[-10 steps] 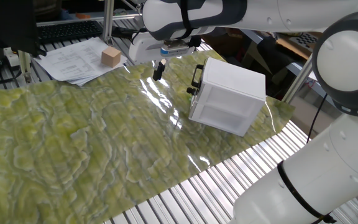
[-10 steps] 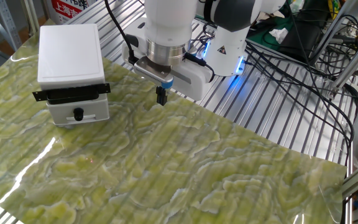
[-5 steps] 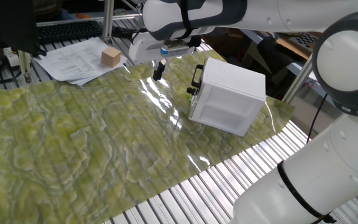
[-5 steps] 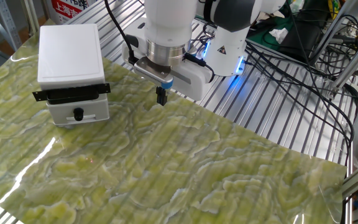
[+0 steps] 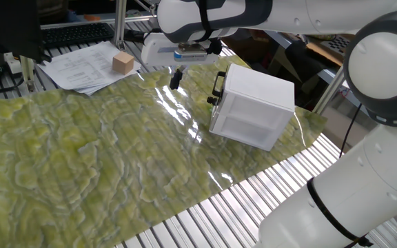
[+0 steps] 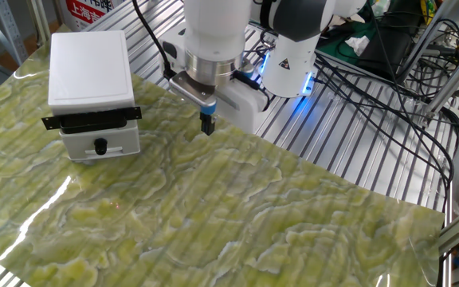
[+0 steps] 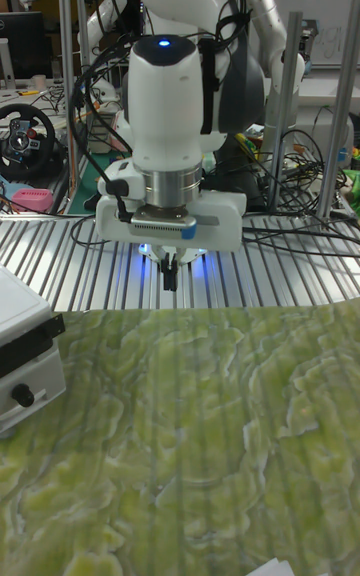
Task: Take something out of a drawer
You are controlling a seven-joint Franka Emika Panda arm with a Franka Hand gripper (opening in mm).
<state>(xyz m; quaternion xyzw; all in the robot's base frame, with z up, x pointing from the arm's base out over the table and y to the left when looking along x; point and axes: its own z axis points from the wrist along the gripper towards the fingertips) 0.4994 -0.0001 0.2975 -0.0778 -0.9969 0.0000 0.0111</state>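
The gripper (image 6: 207, 126) has turned, pinched closed and empty; only one fixed view shows a wooden block (image 5: 123, 63)

Three fixed views around cabinet (image 6: 88, 80)

- Ribbed metal table (image 6: 357, 151), green marbled mat (image 5: 95, 158) laid over it.
- Papers (image 5: 88, 65), black keyboard (image 5: 78, 32) at far edge.
- Cable tangle (image 6: 389, 56) behind.
- Steering wheel (image 7: 28, 126), monitor (image 7: 22, 44) on a rear bench.
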